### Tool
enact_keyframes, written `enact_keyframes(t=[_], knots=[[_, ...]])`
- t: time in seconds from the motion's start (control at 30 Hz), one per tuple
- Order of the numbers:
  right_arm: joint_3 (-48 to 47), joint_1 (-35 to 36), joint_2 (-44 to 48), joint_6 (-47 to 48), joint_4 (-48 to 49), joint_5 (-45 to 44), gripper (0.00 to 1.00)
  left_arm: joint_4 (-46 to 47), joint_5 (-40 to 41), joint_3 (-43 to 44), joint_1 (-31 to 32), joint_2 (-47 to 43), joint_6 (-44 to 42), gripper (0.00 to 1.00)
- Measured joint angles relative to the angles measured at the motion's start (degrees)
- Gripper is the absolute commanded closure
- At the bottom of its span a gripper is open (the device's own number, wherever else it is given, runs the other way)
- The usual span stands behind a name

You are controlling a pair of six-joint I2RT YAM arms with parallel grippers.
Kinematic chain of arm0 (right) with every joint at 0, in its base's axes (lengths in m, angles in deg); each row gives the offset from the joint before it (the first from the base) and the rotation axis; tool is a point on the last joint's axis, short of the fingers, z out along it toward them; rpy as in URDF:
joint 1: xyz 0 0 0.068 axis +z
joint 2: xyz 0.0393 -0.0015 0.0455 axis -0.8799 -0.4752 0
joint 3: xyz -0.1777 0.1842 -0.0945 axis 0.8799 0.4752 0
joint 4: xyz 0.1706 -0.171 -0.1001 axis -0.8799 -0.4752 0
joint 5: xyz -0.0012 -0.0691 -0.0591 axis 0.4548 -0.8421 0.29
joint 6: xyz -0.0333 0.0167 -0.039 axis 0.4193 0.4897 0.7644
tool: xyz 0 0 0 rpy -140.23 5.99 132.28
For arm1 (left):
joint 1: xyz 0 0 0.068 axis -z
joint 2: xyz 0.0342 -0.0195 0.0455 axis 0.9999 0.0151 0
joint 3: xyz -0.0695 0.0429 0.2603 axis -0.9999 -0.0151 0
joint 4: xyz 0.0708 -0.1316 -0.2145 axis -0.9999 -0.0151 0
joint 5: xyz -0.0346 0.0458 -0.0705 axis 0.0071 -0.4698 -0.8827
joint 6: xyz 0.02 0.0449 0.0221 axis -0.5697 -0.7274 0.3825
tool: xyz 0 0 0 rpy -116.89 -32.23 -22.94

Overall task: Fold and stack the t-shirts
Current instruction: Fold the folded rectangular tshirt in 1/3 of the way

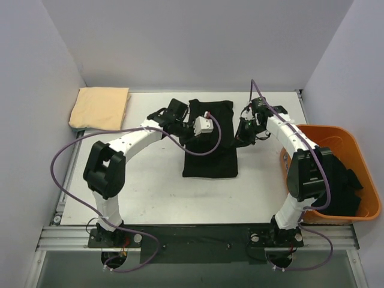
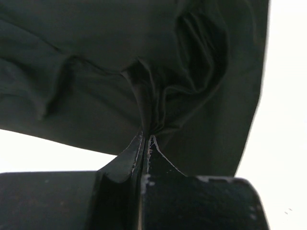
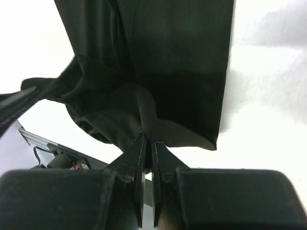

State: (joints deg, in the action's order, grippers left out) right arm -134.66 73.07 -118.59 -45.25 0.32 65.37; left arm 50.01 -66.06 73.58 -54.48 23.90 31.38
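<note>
Lab: plain walls [image 1: 198, 42], railed table [image 1: 150, 186]

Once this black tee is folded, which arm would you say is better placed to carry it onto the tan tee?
Probably left. The tan tee lies at the far-left corner, on that arm's side, and the left gripper is shut on the black tee. The right gripper pinches it too, but farther away.

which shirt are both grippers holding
The black t-shirt spread mid-table; the pale tan t-shirt lies folded far left, and dark cloth sits in the orange bin.
</note>
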Motion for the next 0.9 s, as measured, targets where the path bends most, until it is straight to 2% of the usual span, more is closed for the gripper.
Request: enact_keyframes(t=[0.07, 0.17, 0.47, 0.87, 0.9], knots=[[-2.7, -0.8, -2.9, 0.8, -0.2, 0.3, 1.00, -1.5, 0.6, 6.2, -0.9, 4.3, 0.0, 1.00], [-6.5, -2.1, -7.4, 1.5, -0.5, 0.9, 1.00, -3.2, 1.8, 10.2, -2.1, 8.0, 0.2, 1.00], [-14.1, -3.7, -16.8, 2.6, -1.2, 2.1, 1.00, -3.9, 6.0, 10.6, -4.1, 11.9, 1.4, 1.00], [-19.0, -4.9, -25.0, 3.7, -1.6, 3.1, 1.00, 0.5, 9.4, 12.0, -5.1, 16.3, 4.4, 1.00], [-19.1, -5.0, -25.5, 3.7, -1.6, 3.2, 0.96, 0.8, 9.6, 12.0, -5.1, 16.5, 4.5, 1.00]])
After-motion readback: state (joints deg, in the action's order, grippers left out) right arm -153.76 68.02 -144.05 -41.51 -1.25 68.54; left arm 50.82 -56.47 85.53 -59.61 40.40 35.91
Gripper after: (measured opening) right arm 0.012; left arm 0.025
